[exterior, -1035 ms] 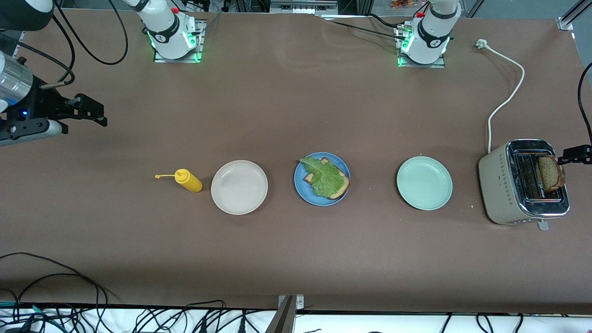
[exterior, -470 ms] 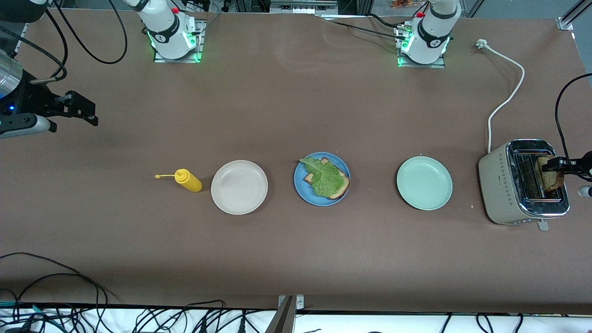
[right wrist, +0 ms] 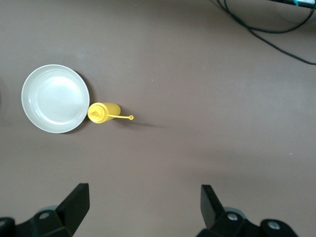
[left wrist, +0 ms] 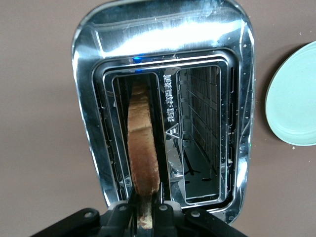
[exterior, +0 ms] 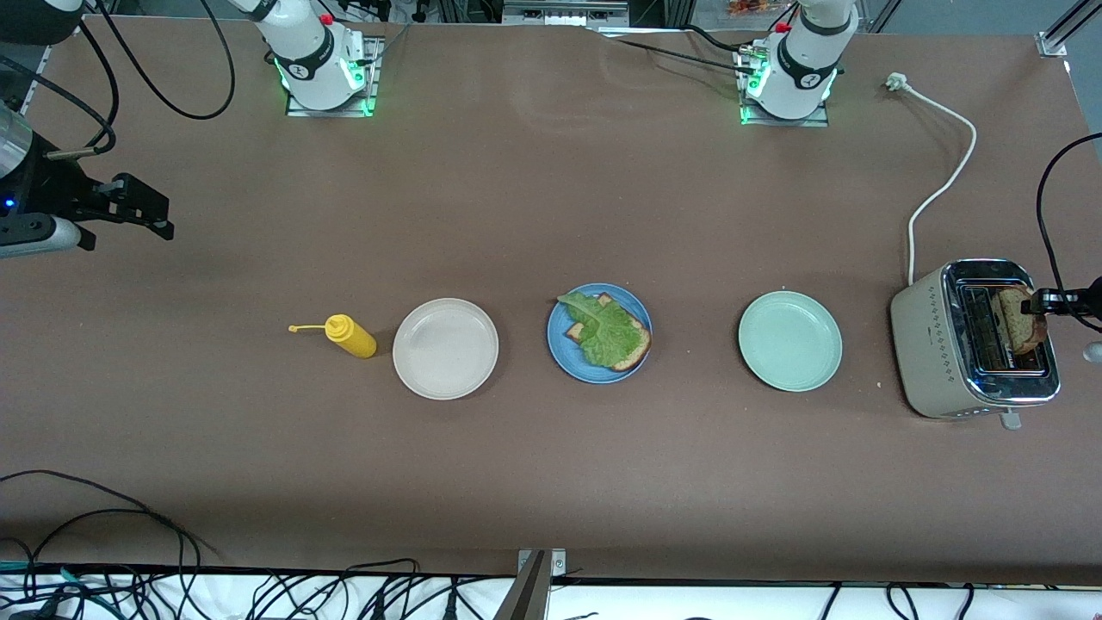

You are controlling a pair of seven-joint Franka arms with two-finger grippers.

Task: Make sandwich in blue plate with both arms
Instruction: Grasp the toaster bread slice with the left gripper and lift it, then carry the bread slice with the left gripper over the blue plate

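Note:
The blue plate [exterior: 561, 351] lies at the table's middle. On it rests one brown bread slice [exterior: 637, 350] with a ruffled green lettuce leaf [exterior: 603, 327] on top. A second bread slice [exterior: 1020, 323] stands upright in a slot of the toaster [exterior: 925, 344] at the left arm's end of the table. My left gripper [exterior: 1037, 303] is over the toaster, shut on that slice's top edge [left wrist: 143, 143]. At the bottom middle of the left wrist view is the left gripper [left wrist: 146, 213]. My right gripper [exterior: 151, 211] hangs open and holding nothing over bare table at the right arm's end, also seen as the right gripper [right wrist: 143, 197].
A yellow squeeze bottle [exterior: 351, 336] lies beside a beige-white plate [exterior: 445, 348], toward the right arm's end. A pale mint-green plate [exterior: 789, 340] sits between the blue plate and the toaster. The toaster's white cord [exterior: 943, 181] runs toward the left arm's base.
My left gripper came down over the toaster and shut on the standing bread slice. My right gripper drifted farther toward the right arm's end of the table, still open.

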